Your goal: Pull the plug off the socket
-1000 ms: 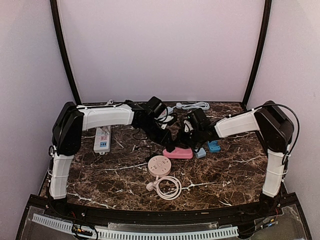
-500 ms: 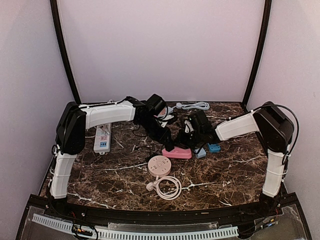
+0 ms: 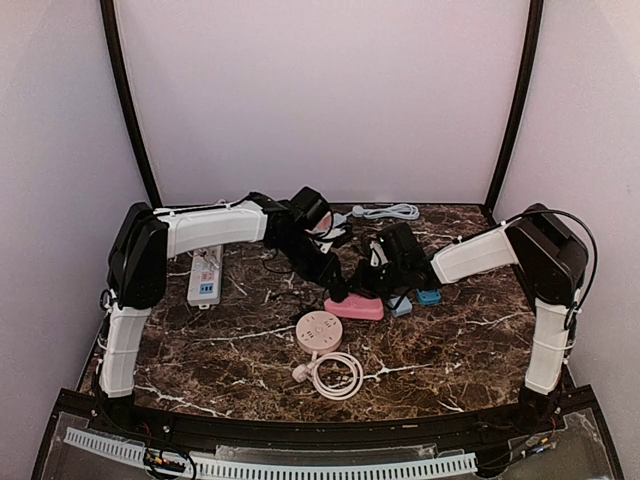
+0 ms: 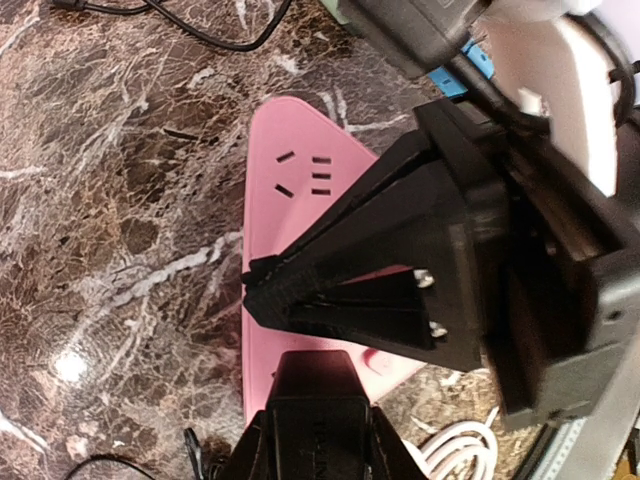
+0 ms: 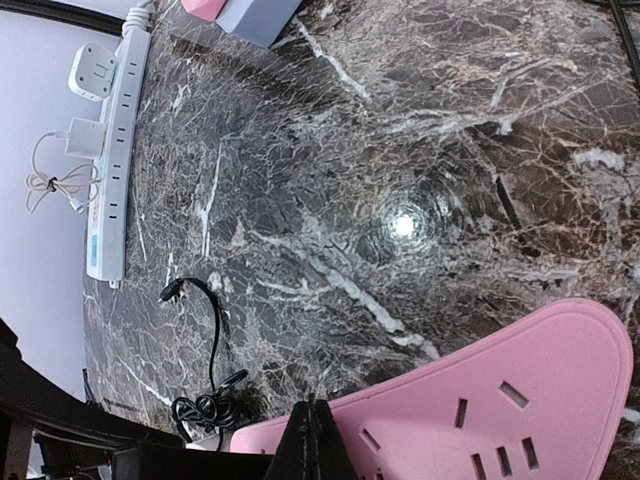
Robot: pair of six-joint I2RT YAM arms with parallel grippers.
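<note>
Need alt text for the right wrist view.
The right gripper, fingers pressed together, sits at the edge of a pink power strip lying on a dark marble table. A white power strip with white adapters plugged in lies at far left, a loose black cable below it.

Dark marble table (image 3: 450,350), white power strip (image 3: 204,278) at left, round pale-pink extension socket (image 3: 320,329) with coiled white cord (image 3: 335,374) lower centre, small blue adapter (image 3: 428,296) right of centre, white cable (image 3: 388,211) along the back edge.

A round strip (image 3: 320,329) and blue adapters (image 3: 428,296) crowd the pink socket (image 3: 355,307).
</note>
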